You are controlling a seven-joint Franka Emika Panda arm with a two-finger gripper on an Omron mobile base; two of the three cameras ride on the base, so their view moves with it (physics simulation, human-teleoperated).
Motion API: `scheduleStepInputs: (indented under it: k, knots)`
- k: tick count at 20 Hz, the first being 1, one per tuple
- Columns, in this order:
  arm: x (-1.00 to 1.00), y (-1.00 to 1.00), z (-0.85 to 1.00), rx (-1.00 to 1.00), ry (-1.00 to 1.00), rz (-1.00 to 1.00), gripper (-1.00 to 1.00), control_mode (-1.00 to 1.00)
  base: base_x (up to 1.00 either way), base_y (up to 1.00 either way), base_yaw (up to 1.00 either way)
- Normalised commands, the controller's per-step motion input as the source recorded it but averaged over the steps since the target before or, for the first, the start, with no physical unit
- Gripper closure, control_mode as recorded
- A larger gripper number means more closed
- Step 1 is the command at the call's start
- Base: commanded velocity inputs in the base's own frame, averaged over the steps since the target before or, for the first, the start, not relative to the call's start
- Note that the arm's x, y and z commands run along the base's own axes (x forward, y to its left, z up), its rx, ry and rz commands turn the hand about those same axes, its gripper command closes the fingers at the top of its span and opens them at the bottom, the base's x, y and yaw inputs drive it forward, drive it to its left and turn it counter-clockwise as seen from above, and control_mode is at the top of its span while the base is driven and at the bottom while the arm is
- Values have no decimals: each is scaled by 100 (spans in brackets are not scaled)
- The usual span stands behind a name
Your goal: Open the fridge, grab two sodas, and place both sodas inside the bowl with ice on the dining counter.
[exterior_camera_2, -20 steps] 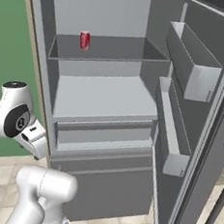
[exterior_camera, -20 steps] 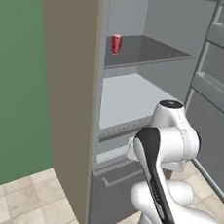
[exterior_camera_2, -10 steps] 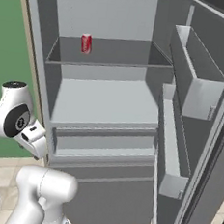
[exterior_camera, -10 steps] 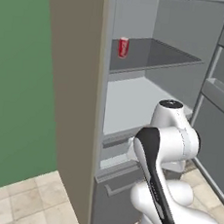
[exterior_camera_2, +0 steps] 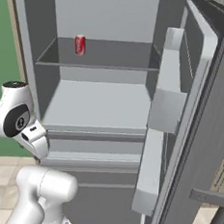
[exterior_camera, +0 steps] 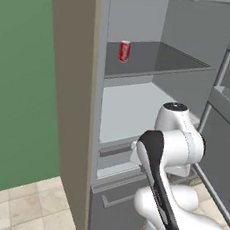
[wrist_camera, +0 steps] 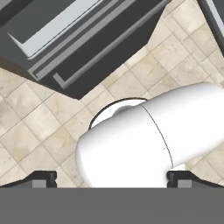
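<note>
**Upper shelf of open fridge: one red can**

Inside the fridge (exterior_camera_2: 100, 103), door swung wide to the right: one soda can (exterior_camera_2: 80, 44), red, upright, alone near the left rear of the upper shelf (exterior_camera_2: 102, 59). Compartment below it bare; drawer (exterior_camera: 121, 198) beneath shut. Door bins (exterior_camera_2: 166, 97) show no contents. Gripper (wrist_camera: 111, 179) points down at the tiled floor (wrist_camera: 26, 140), fingertips (wrist_camera: 41, 178) spread fully apart, holding nothing, well apart from the can.
</note>
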Motion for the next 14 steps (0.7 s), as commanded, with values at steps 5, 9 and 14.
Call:
scheduleStepInputs:
  k: [5, 9, 14]
  knots:
    - [12, -1, 0, 1, 0, 5, -100, -100, 37, -21, 17]
    - [51, -2, 21, 0, -11, 30, -100, -100, 0, 0, 0]
    - [15, -11, 58, -2, -22, 25, -100, -100, 0, 0, 0]
